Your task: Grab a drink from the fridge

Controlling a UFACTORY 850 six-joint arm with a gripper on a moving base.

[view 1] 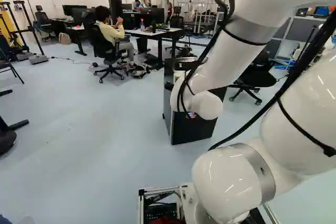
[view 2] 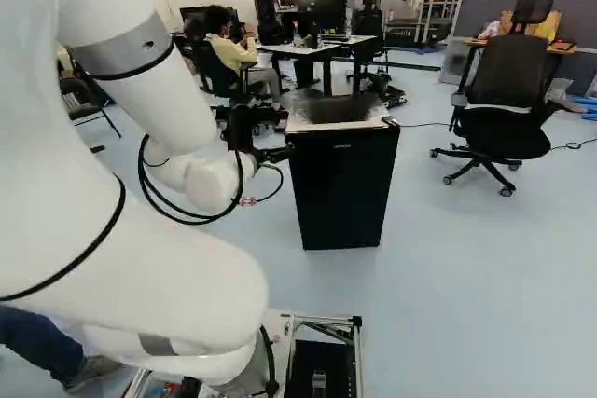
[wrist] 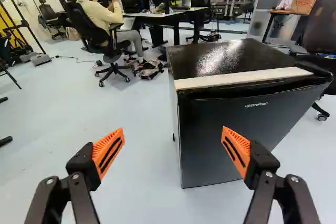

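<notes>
1. Tool point(wrist: 173, 131): fingers spread wide, nothing held; no contact with the fridge seen.
2. Fridge point(wrist: 226, 135): standing on the floor point(wrist: 126, 166) ahead of the tool, offset toward one finger. Door point(wrist: 247, 116) appears closed.
3. Drink: not visible; presumably inside.
4. Step in hand, judged: approach, before door opening.
5. Next: align fingers with the door's free edge, hook or pinch it, pull clear. Hinge side cannot be told.

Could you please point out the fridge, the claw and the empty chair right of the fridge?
Fridge point(view 2: 343, 188), right base view: front of its door.
Claw point(wrist: 173, 134), wrist view: midway between its open fingertips.
Chair point(view 2: 506, 72), right base view: its backrest.
</notes>
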